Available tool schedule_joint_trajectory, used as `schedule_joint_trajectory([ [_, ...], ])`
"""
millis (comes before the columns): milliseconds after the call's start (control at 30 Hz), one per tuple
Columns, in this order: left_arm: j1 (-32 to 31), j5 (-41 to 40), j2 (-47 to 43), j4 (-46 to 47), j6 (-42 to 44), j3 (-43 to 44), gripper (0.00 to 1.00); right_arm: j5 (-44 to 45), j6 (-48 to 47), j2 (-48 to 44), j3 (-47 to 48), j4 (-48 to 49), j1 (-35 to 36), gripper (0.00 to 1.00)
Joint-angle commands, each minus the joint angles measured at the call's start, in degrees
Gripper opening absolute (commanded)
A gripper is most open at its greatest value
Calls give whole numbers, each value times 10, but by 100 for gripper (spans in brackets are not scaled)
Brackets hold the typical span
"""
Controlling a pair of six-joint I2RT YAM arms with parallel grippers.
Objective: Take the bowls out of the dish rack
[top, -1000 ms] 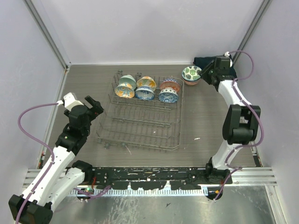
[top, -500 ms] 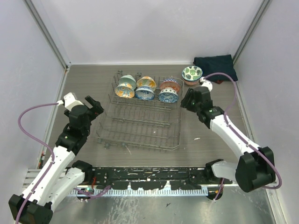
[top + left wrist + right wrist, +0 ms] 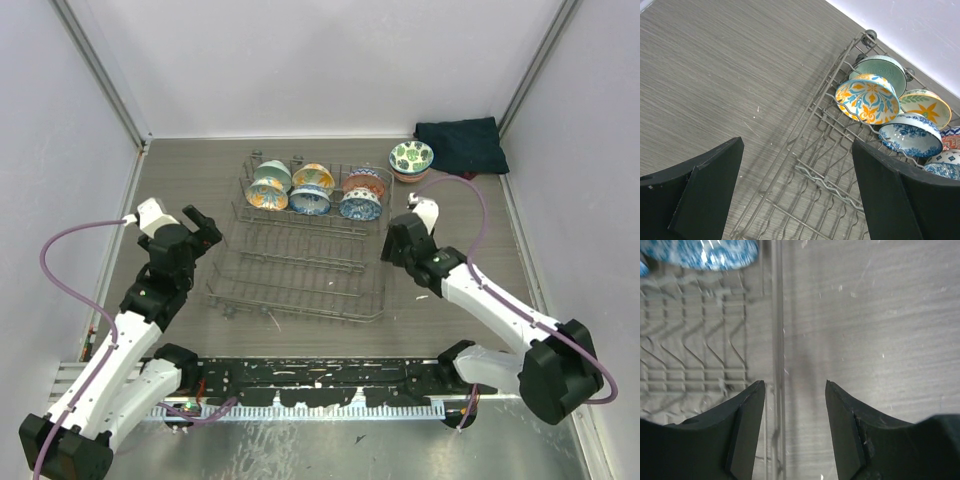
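Right hand (image 3: 390, 244) has swung back — now beside dish rack (image 3: 300, 262).

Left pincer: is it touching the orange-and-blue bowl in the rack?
Apart. The left wrist view shows the left pincer open, with bare dish rack wire between it and the orange-and-blue bowl.

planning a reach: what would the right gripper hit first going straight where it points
Probably the dish rack's right edge wire, which runs just inside the right gripper's open gap, or the table beside it; depth is unclear. The blue bowl lies off-line.
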Motion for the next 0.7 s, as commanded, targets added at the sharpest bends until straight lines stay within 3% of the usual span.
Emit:
schedule_joint_trajectory([
  [0, -1, -11, 1, 19, 9, 15, 98, 35, 27, -39, -31, -21, 34, 58],
  [367, -1, -11, 0, 19, 9, 14, 98, 13, 72, -105, -97, -39, 92, 55],
  [667, -2, -11, 0, 18, 10, 14, 98, 6, 90, -117, -126, -25, 116, 38],
])
